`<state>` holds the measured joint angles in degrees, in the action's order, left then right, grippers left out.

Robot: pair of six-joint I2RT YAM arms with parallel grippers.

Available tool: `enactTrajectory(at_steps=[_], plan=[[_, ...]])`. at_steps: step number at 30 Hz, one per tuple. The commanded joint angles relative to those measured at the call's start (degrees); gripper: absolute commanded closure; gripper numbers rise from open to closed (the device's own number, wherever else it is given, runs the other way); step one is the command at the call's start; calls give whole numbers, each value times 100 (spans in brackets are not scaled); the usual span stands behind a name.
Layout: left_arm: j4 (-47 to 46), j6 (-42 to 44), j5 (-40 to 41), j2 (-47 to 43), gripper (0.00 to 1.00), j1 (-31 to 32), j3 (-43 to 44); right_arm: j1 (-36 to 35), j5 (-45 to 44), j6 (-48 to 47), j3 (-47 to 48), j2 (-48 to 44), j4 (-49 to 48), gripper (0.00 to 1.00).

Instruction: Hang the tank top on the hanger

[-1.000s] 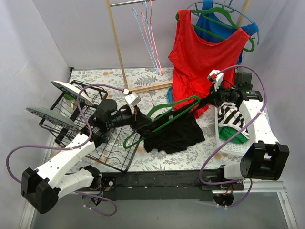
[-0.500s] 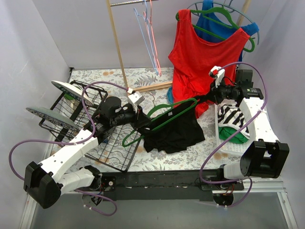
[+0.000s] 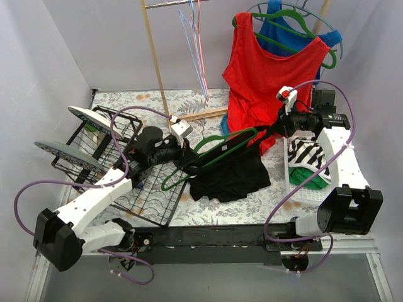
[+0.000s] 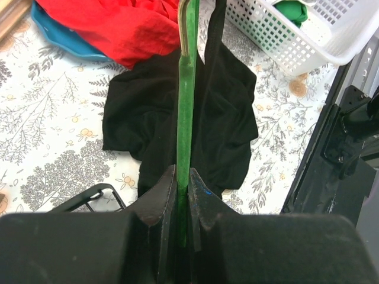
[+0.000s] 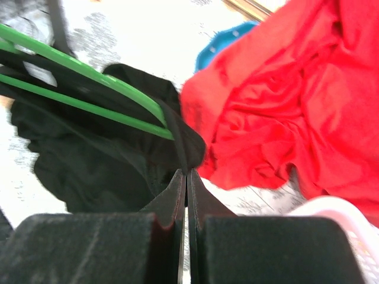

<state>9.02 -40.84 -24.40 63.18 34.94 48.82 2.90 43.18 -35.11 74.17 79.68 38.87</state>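
Observation:
The black tank top (image 3: 230,176) lies bunched on the floral table, one strap pulled up to the right. The green hanger (image 3: 217,151) lies across it, hook pointing to the back. My left gripper (image 3: 187,158) is shut on the hanger's bar, seen edge-on in the left wrist view (image 4: 185,118) over the black top (image 4: 225,112). My right gripper (image 3: 272,132) is shut on a black strap (image 5: 177,139) that crosses the hanger's arm (image 5: 89,100) in the right wrist view.
A red tank top (image 3: 264,69) hangs on another green hanger (image 3: 296,25) at the back right. A white basket (image 3: 302,173) holds a striped garment. A black wire rack (image 3: 123,182) with plates stands left. Thin pink and blue hangers (image 3: 198,50) hang on a metal rail.
My left arm has shifted slightly down with the hanger. My right gripper has lifted the strap a little toward the hanger's right end.

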Motion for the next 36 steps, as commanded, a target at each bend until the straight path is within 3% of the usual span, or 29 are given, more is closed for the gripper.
enactTrajectory(at_steps=[1,9,14,21,23,24,26,27,28,30,36], plan=[[-40,103,-11,177,100,-40,233,18,735,153,396,21,270,99],[-198,-47,-749,608,100,-40,435,-641,920,672,642,57,51,99],[-251,-64,-785,740,100,-40,462,-904,1052,822,836,-5,24,99],[-330,14,-381,468,100,-40,550,-993,818,-520,450,-618,1165,97],[-287,111,-355,397,100,-40,672,-984,518,-759,187,-856,1394,86],[-191,164,-355,336,100,-48,716,-984,264,-856,142,-1093,1447,71],[-76,339,-424,283,100,-49,813,-975,69,-997,115,-1305,1561,54],[90,427,-486,274,100,-49,909,-984,-97,-1006,159,-1480,1579,32],[196,550,-556,257,100,-49,980,-984,-169,-1006,220,-1534,1580,27],[494,839,-872,248,100,-49,1138,-975,-335,-1015,447,-1596,1588,21],[1452,1306,-1514,371,100,-49,1639,-966,-381,-1436,862,-1280,1755,19]])
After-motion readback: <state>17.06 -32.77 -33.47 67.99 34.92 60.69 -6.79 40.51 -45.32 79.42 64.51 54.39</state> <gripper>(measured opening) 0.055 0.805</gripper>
